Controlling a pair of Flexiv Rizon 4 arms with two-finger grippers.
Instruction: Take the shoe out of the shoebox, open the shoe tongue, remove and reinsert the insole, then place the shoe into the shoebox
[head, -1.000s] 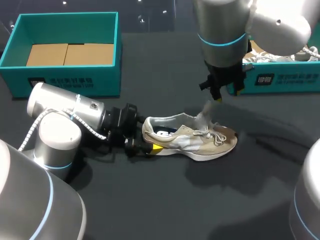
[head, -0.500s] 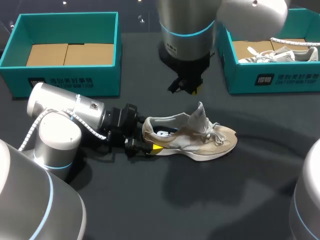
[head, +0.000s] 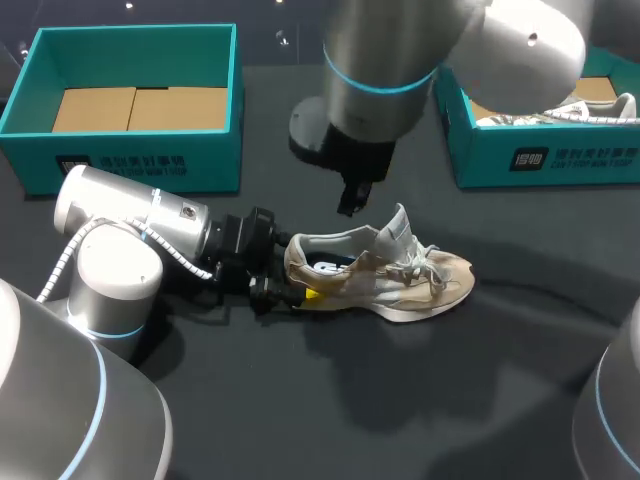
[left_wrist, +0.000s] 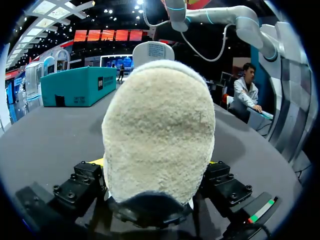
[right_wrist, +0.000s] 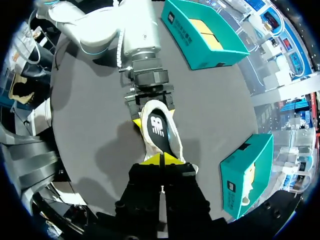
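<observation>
Dark table (head: 400, 420), shoe (head: 400, 272) out at mid-frame, sole down, toe pointing right.
Teal shoebox (head: 130, 150) upper left; 2nd box (head: 560, 158) upper right w/ another shoe (head: 560, 110) inside. L gripper (head: 290, 275) clamped on shoe heel, fingers either side. R gripper (head: 350, 205) just above shoe opening, tips together.

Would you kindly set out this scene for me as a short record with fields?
sneaker: on its sole on the table
tongue: raised upright
insole: inside the sneaker
left claw: shut on the sneaker's heel
right claw: shut, empty, above the sneaker's opening
left shoebox: open, no shoe inside
right shoebox: open, holds another shoe
</observation>
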